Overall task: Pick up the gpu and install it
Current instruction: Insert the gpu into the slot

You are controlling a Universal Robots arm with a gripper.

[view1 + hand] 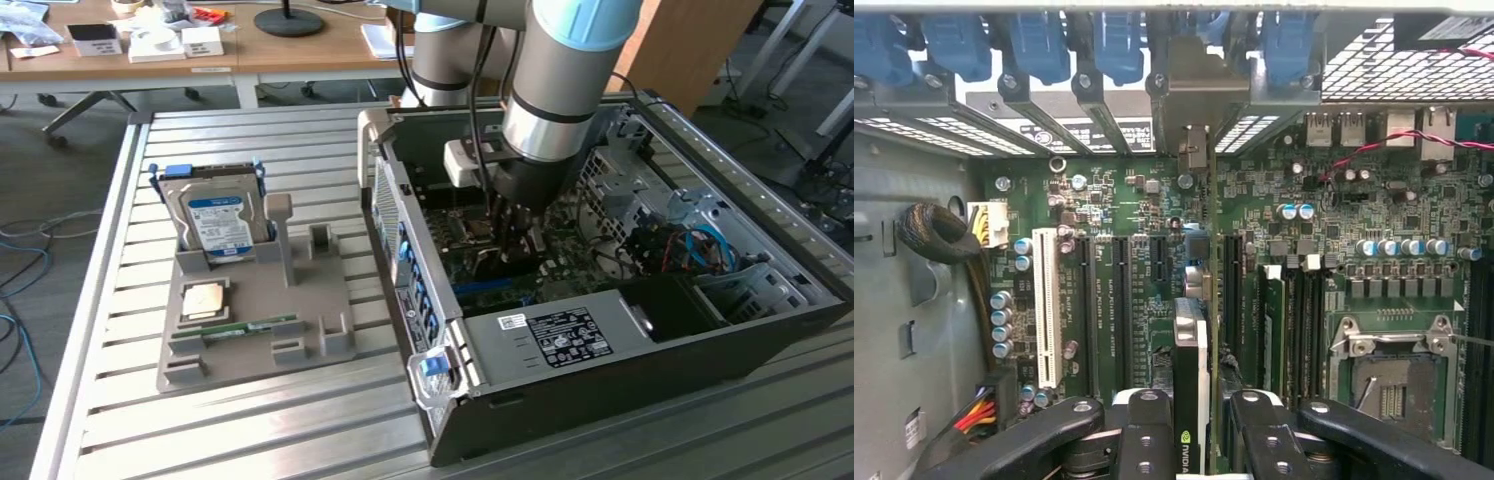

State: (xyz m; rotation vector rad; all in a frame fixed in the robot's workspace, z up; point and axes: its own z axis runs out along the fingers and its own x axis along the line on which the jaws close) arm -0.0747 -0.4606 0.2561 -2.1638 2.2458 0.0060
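The gpu (1192,350) shows edge-on in the wrist view as a thin dark card with a small green logo. It stands upright over the green motherboard (1134,200), between the black expansion slots. Its silvery end bracket (1194,110) reaches the rear slot openings of the case. My gripper (1197,435) is shut on the card, one black finger (1144,425) on each side. In the exterior view my gripper (514,240) reaches down inside the open computer case (601,340), close above the board. Whether the card's edge sits in a slot I cannot tell.
Blue slot clips (1034,45) line the case's rear wall. A white slot (1046,310), a cable bundle (929,235) and the processor socket (1389,375) flank the card. At the exterior view's left, a grey holder (307,330) carries a hard drive (220,222), a processor (203,300) and a RAM stick (254,328).
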